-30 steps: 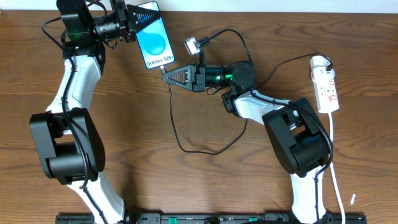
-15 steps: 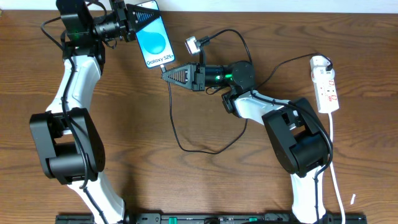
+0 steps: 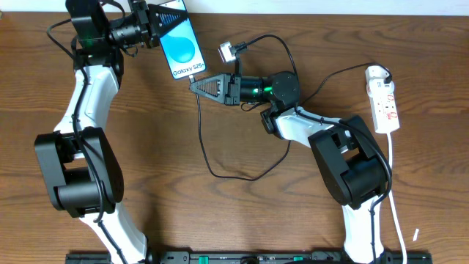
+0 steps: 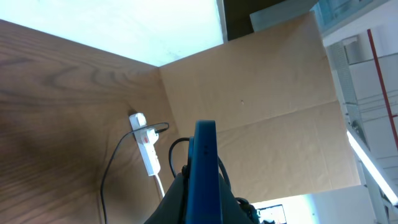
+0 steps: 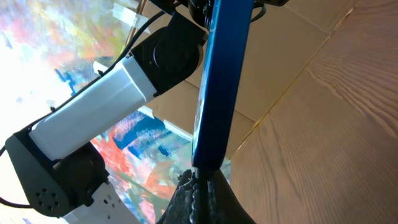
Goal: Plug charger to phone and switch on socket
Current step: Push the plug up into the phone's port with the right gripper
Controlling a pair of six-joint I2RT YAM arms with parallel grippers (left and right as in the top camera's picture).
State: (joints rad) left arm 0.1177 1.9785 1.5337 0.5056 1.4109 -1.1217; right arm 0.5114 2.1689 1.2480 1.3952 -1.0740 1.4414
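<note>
My left gripper (image 3: 163, 17) is shut on the phone (image 3: 180, 47) at the table's far left, blue screen up. In the left wrist view the phone (image 4: 204, 168) stands edge-on between the jaws (image 4: 202, 205). My right gripper (image 3: 195, 83) is shut on the plug tip of the charger, a thin black cable (image 3: 209, 158), and holds it against the phone's lower end. In the right wrist view the plug sits between the jaws (image 5: 200, 180) right at the phone's bottom edge (image 5: 221, 81). The socket (image 3: 384, 103) lies at the far right, and shows small in the left wrist view (image 4: 147, 149).
A small silver camera (image 3: 226, 52) with a black lead sits on my right gripper. The charger cable loops over the table middle. The socket's thick white cord (image 3: 396, 209) runs down the right edge. A cardboard wall (image 4: 267, 106) stands at the table's right end.
My right gripper has moved a little left and up with the plug tip, closing onto the phone's lower end. The left arm and phone have stayed put.
</note>
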